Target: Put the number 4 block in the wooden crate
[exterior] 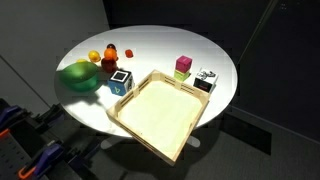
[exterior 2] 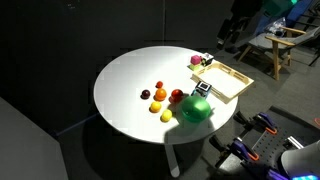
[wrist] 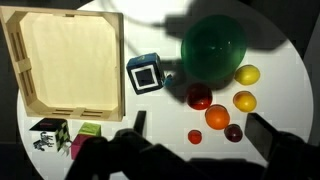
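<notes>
On a round white table (exterior: 160, 45) in a dark room, the number 4 block (wrist: 146, 73) sits just outside the wooden crate (wrist: 20, 60), with a green bowl (wrist: 213, 48) close on its other side. Your gripper (wrist: 197, 122) hangs above, jaws spread and empty. Descend off-centre and a finger may clip the rim or the bowl, knocking the block askew.

No text or number can be read for certain. In the wrist view, the small blue cube with a white, dark-framed top face (wrist: 146, 74), just beside the pale wooden crate (wrist: 122, 60), bears a dark mark too blurred to make out. The black-and-white block (wrist: 48, 133), near the crate's corner, shows a pale printed picture.
</notes>
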Action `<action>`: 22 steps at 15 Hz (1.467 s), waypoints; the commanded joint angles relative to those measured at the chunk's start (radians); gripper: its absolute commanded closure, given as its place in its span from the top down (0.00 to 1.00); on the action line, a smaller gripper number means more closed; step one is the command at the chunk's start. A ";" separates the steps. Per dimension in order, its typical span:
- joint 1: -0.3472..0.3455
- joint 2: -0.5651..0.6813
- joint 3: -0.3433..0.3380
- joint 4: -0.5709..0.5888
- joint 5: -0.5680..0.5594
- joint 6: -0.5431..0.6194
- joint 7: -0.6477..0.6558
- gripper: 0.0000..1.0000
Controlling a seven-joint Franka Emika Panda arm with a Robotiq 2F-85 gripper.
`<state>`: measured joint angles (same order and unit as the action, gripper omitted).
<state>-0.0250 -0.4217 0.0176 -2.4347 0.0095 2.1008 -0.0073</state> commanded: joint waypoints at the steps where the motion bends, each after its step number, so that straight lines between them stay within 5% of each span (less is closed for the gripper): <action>1: -0.007 0.104 -0.003 0.077 -0.031 -0.004 0.030 1.00; 10: -0.002 0.283 -0.030 0.149 -0.095 0.101 -0.075 1.00; 18: -0.013 0.396 -0.082 0.180 0.019 0.170 -0.260 1.00; 22: -0.014 0.396 -0.081 0.160 0.012 0.169 -0.241 1.00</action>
<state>-0.0341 -0.0254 -0.0692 -2.2759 0.0218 2.2729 -0.2487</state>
